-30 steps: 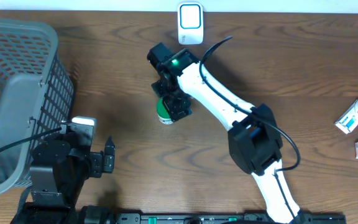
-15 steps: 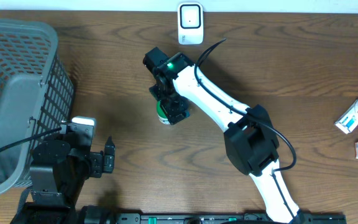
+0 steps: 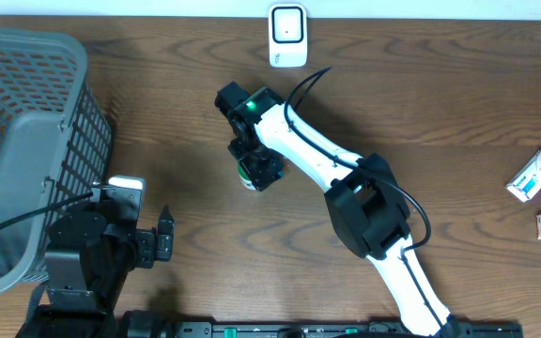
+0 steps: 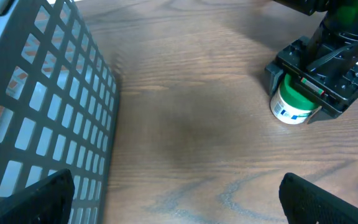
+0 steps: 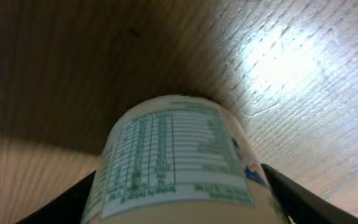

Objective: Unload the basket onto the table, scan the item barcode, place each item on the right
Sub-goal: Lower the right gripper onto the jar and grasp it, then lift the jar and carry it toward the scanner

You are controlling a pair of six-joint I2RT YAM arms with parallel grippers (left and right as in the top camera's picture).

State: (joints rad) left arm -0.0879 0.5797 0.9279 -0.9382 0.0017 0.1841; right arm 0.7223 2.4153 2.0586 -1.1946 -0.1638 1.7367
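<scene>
Right end effector at bottle, centre of overhead frame.
White plastic bottle with green cap sits on brown wooden counter, between the fingers of the right end effector. Clamped or only straddled: cannot tell. Left end effector spread wide, empty, lower left.

Glare whitens the table; the close bottle is blurred.
</scene>
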